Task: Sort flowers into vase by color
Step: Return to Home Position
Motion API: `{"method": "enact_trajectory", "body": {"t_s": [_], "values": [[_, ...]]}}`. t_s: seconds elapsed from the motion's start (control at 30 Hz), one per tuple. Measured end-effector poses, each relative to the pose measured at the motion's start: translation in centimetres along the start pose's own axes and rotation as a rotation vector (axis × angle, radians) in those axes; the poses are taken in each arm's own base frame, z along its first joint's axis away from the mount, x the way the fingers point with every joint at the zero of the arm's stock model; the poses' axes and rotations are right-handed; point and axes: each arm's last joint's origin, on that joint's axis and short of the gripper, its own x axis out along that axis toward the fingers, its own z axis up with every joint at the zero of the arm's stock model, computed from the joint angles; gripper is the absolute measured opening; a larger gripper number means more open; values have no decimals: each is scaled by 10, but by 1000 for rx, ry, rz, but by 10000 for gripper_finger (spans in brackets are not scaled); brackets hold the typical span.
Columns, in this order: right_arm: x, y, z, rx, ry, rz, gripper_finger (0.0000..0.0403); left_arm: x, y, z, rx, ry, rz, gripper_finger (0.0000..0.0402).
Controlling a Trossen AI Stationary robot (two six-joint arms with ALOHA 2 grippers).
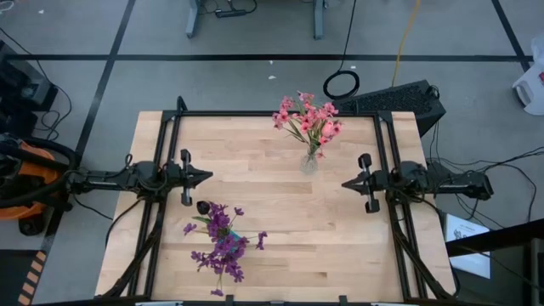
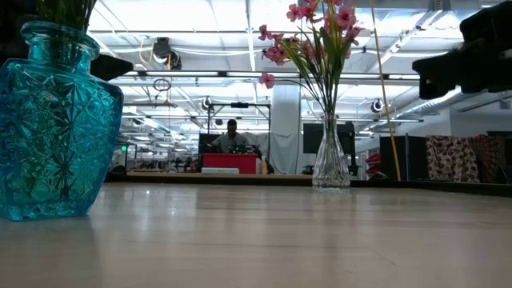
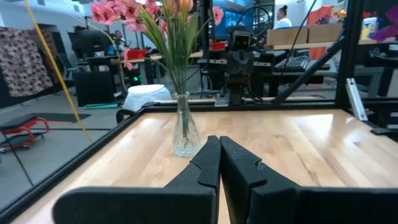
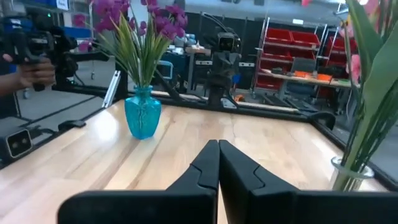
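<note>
Pink flowers [image 1: 308,117] stand with their stems in a clear glass vase [image 1: 308,162] at the table's far middle; the left wrist view shows the same vase [image 3: 185,134] and blossoms [image 3: 134,14]. Purple flowers [image 1: 223,245] stand in a blue cut-glass vase [image 2: 54,120] near the front left, also in the right wrist view [image 4: 142,117]. My left gripper [image 1: 209,177] is shut and level at the left side, its tips [image 3: 219,144] together. My right gripper [image 1: 344,183] is shut and level at the right side, with its tips [image 4: 218,147] together. Neither holds anything.
A black frame [image 1: 272,113] runs along the table's far edge and down both sides. Bare wooden tabletop [image 1: 272,204] lies between the two vases and the two grippers. A person [image 2: 232,138] is far behind the table in the room.
</note>
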Motion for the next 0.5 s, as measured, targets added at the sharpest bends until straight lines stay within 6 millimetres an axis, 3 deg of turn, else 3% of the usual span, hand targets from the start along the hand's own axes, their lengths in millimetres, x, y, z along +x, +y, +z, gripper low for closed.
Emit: {"method": "enact_trajectory", "body": {"t_s": [0.5], "values": [[2,-3,-4,-11,58,-90,0,0,-2,-1,-65,12,-51,12]]}}
